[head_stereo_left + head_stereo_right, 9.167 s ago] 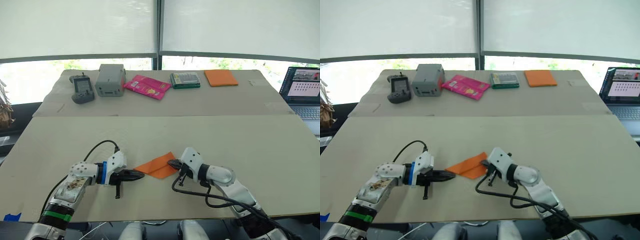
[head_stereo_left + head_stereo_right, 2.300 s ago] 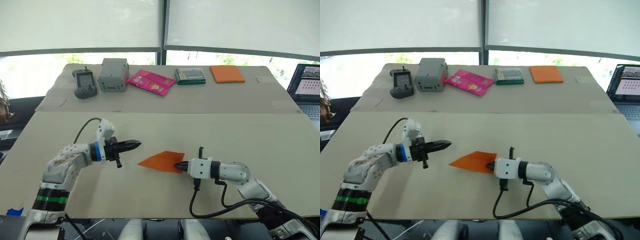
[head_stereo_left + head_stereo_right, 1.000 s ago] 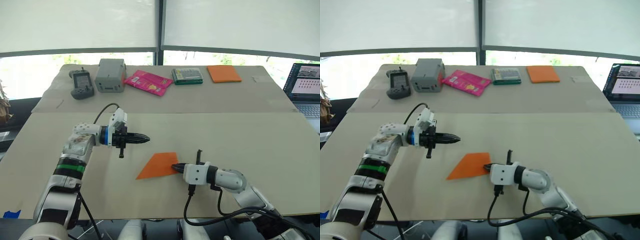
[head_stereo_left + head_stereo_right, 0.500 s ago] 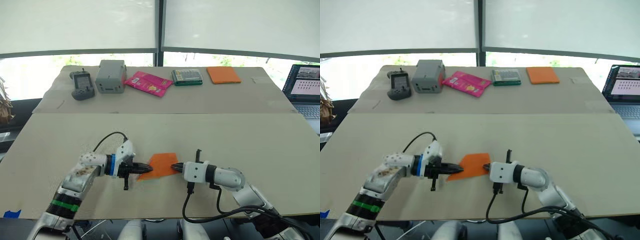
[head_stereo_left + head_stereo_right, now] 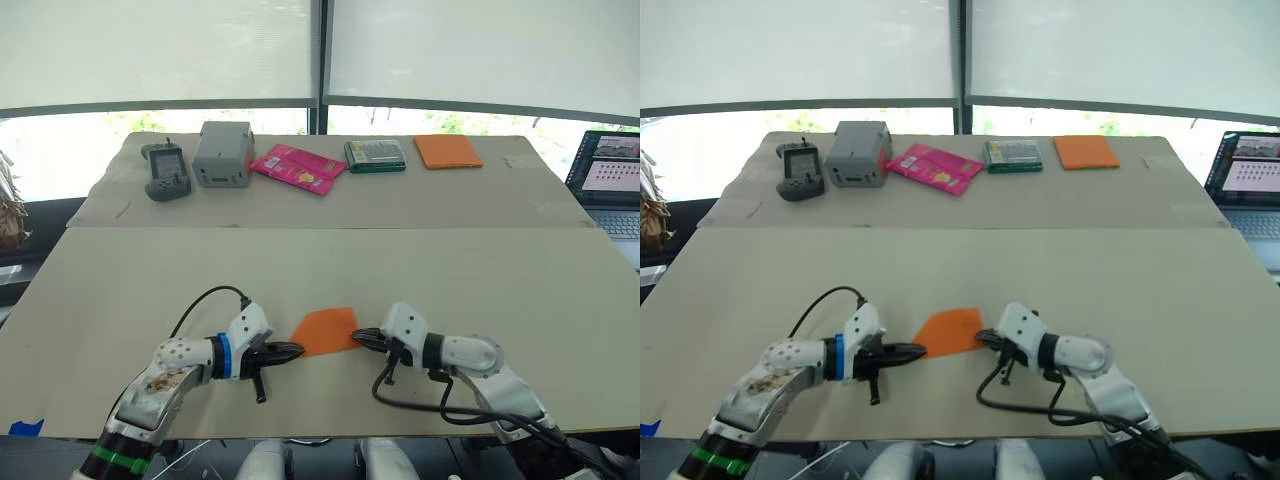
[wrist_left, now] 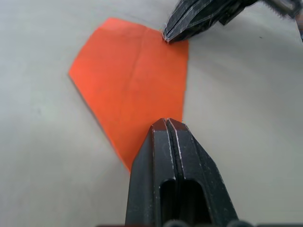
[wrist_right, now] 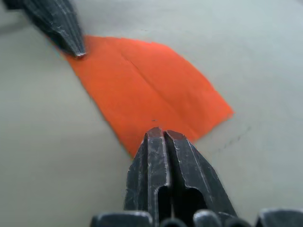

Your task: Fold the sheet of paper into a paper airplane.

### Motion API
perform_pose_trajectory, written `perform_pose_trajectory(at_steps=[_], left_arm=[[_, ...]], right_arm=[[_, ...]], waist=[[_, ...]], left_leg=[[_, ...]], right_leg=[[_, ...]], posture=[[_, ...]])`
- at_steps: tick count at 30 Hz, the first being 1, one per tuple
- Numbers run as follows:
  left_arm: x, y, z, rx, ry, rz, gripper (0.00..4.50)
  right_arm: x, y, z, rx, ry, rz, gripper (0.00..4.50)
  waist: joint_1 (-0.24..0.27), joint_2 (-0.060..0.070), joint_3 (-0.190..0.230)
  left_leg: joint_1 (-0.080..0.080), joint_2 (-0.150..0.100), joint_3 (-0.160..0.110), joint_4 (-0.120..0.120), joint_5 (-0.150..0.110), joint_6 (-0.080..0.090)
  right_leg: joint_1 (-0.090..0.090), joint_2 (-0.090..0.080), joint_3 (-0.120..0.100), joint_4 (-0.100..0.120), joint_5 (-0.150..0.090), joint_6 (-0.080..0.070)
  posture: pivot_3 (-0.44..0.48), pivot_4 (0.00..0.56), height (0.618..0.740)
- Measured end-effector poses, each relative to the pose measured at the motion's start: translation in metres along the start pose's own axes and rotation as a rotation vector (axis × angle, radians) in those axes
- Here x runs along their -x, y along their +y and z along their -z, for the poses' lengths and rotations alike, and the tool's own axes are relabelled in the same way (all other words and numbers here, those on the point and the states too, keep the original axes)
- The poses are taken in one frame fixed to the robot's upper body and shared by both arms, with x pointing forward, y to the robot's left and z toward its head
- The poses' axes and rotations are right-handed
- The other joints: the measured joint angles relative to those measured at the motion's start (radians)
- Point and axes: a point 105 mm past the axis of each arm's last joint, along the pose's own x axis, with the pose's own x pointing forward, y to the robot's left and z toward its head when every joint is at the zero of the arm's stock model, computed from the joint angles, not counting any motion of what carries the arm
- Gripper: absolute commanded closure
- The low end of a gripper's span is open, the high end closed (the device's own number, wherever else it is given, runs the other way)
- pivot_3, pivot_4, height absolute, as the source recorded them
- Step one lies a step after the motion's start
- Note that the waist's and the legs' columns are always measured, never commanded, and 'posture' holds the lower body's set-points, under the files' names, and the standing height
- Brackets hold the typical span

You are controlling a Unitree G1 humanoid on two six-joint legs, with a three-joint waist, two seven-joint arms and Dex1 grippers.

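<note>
Sheet of paper (image 5: pixel 325 331) is lying flat, creased, near the table's (image 5: pixel 540 290) front edge, between both grippers; left gripper (image 5: pixel 293 351) is pressing its closed tips on one corner, right gripper (image 5: pixel 358 337) is closed, touching the opposite corner

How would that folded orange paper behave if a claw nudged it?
The thin, creased orange paper sheet lies flat on the smooth beige table, so it would probably slide rather than lift. It looks light and floppy, likely to bend or buckle between the shut left claw and right claw.
</note>
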Motion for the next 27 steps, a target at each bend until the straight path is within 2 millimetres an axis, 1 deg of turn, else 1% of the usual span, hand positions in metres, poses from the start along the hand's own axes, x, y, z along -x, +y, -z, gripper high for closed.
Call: perform_pose_trajectory(at_steps=[3, 7, 9, 11, 14, 17, 19, 23, 27], left_arm=[[-0.001, -0.004, 0.001, 0.029, -0.012, -0.028, 4.50], [-0.007, -0.005, 0.000, 0.044, -0.033, -0.053, 4.50], [-0.009, -0.005, -0.001, 0.044, -0.037, -0.061, 4.50], [-0.010, -0.005, -0.001, 0.042, -0.039, -0.065, 4.50], [-0.011, -0.005, -0.002, 0.037, -0.041, -0.067, 4.50], [-0.011, -0.005, -0.002, 0.036, -0.042, -0.069, 4.50], [-0.012, -0.005, -0.002, 0.037, -0.044, -0.073, 4.50], [-0.013, -0.005, -0.002, 0.038, -0.046, -0.079, 4.50], [-0.013, -0.005, -0.002, 0.039, -0.048, -0.083, 4.50]], right_arm=[[0.006, -0.008, -0.007, -0.112, -0.025, -0.013, 2.17], [0.004, -0.018, -0.025, -0.211, -0.051, -0.049, 0.79], [0.003, -0.022, -0.035, -0.271, -0.048, -0.084, 0.79], [-0.001, -0.024, -0.039, -0.360, -0.042, -0.118, 0.79], [-0.005, -0.026, -0.033, -0.467, 0.000, -0.133, 0.79], [-0.009, -0.025, -0.024, -0.551, 0.063, -0.155, 0.79], [-0.011, -0.023, -0.019, -0.568, 0.100, -0.172, 0.79], [-0.012, -0.027, -0.019, -0.568, 0.118, -0.164, 0.79], [-0.014, -0.027, -0.021, -0.590, 0.110, -0.177, 0.79]], waist=[[0.002, 0.000, 0.000], [0.003, 0.001, 0.000], [0.005, 0.001, 0.000], [0.006, 0.001, 0.000], [0.008, 0.001, 0.000], [0.008, 0.001, 0.000], [0.008, 0.002, 0.000], [0.008, 0.002, 0.000], [0.007, 0.002, 0.000]], left_leg=[[0.000, 0.000, 0.000, 0.000, 0.000, 0.000], [0.000, -0.002, 0.000, 0.000, 0.000, 0.000], [0.000, -0.003, 0.000, 0.000, 0.000, 0.000], [0.000, -0.003, -0.001, 0.000, 0.000, 0.000], [0.000, -0.004, -0.001, 0.000, 0.000, 0.000], [0.000, -0.005, -0.001, 0.000, 0.000, 0.000], [0.000, -0.005, -0.001, 0.000, 0.000, 0.000], [0.000, -0.005, -0.001, 0.000, 0.000, 0.000], [0.000, -0.005, -0.001, 0.000, 0.000, 0.000]], right_leg=[[0.000, 0.000, 0.000, 0.000, 0.000, 0.000], [0.000, -0.001, 0.000, 0.000, 0.000, 0.000], [0.000, -0.002, 0.000, 0.000, 0.000, 0.000], [0.001, -0.002, -0.001, 0.000, 0.000, 0.000], [0.000, -0.003, -0.001, 0.000, 0.000, 0.000], [0.000, -0.004, -0.001, -0.001, 0.000, 0.000], [0.000, -0.004, -0.001, -0.001, 0.000, 0.000], [0.001, -0.004, -0.002, -0.001, 0.000, 0.000], [0.001, -0.004, -0.002, -0.001, 0.000, 0.000]], posture=[[0.000, 0.150, 0.740], [0.000, 0.150, 0.740], [0.000, 0.150, 0.740], [0.000, 0.150, 0.740], [0.000, 0.150, 0.740], [0.000, 0.150, 0.740], [0.000, 0.150, 0.740], [0.000, 0.150, 0.740], [0.000, 0.150, 0.740]])
